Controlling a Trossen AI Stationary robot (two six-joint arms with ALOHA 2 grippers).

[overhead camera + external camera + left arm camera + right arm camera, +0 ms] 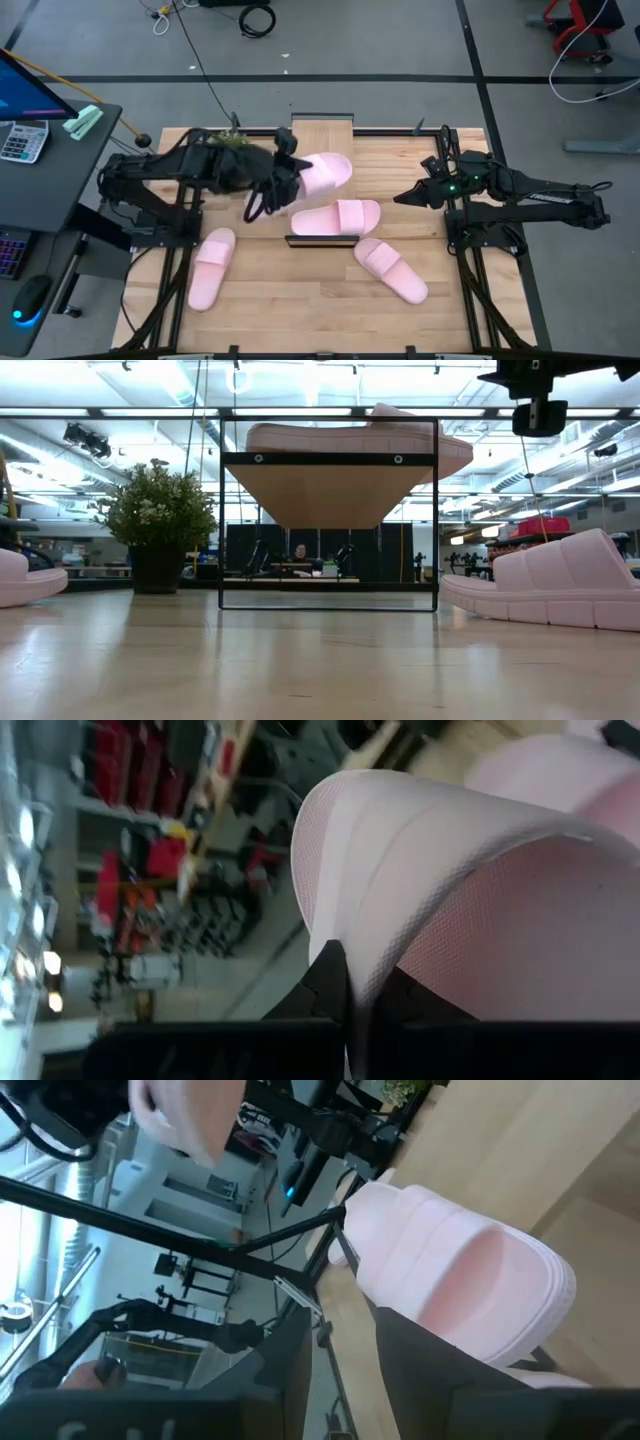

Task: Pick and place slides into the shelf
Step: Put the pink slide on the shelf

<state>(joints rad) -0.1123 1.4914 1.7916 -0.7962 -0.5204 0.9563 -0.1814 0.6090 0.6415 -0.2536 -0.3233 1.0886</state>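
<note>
The shelf (322, 135), a narrow wood plank on a black frame, stands at the table's middle. One pink slide (340, 217) lies on the plank's near part. My left gripper (288, 182) is shut on a second slide (326, 172) over the plank's far part. I cannot tell whether that slide touches the plank. Two more slides lie sole down on the table, one near left (212, 268) and one near right (390, 270). My right gripper (398, 197) stands open just right of the shelf, apart from the slide (460, 1280) lying on it. My left gripper pinches a thin curved edge of the slide, apparently its strap (365, 960), between its two fingers (330, 982). It comes from the table's left, roughly level. The slide reaches out rightward from the fingers over the shelf.
A small potted plant (158, 520) stands at the table's far left. A desk with a calculator (22, 140) and a screen lies beyond the table's left edge. Bare wood shows along the near edge, between and in front of the two loose slides.
</note>
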